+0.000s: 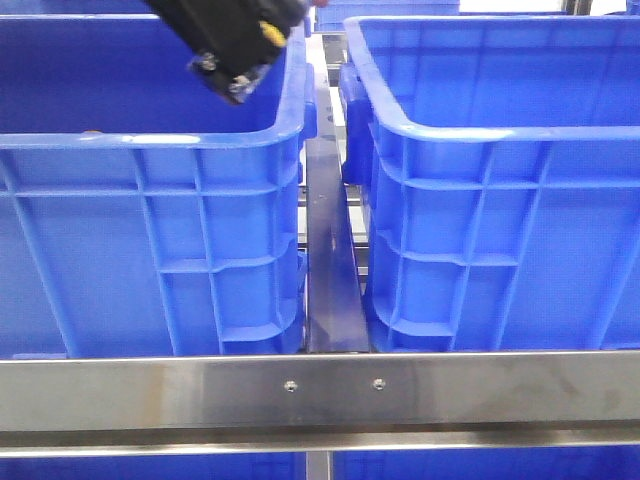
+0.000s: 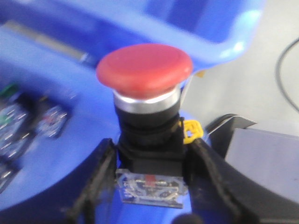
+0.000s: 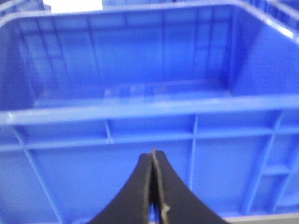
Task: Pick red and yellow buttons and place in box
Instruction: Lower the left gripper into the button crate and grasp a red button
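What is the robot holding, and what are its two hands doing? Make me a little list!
left hand: shut on the red button, gripping its black body
red button: mushroom cap up, a yellow tab on its side
right hand: shut, holding nothing
right hand faces: a blue crate
crates in front view: two, side by side
yellow button: not visible
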Controlling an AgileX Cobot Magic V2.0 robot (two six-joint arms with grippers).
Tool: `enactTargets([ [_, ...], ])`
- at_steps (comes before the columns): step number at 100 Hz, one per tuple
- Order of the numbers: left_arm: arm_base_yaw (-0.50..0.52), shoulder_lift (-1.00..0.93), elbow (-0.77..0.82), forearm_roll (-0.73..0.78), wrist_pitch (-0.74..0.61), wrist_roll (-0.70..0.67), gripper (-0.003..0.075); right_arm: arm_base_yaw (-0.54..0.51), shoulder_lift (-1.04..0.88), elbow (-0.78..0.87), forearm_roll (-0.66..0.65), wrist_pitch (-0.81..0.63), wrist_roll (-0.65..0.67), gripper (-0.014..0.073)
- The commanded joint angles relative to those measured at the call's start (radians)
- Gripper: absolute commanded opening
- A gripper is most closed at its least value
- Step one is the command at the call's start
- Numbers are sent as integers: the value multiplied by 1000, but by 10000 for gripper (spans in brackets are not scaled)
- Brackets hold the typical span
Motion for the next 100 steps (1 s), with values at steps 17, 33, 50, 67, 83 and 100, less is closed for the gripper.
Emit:
enactTargets([
  [17,-18,-43,-26,-76,-27,0,83,0,2,-101,-1,2,-4,-61],
  [33,-18,-43,-26,-76,-25,0,83,4,81,-229,23,133,-4,-61],
  [50,-18,-43,-26,-76,-25,0,83,6,214,-376,99,323,-5,-57],
  [67,-18,-43,-26,-76,-25,0,83,6,369,-495,195,418,-6,104],
  [83,-18,-43,-26,-76,-25,0,83,6,491,-585,325,466,-31,491],
  [100,-18,-43,-26,-76,-27,0,83,6,599,-678,585,530,-215,577],
])
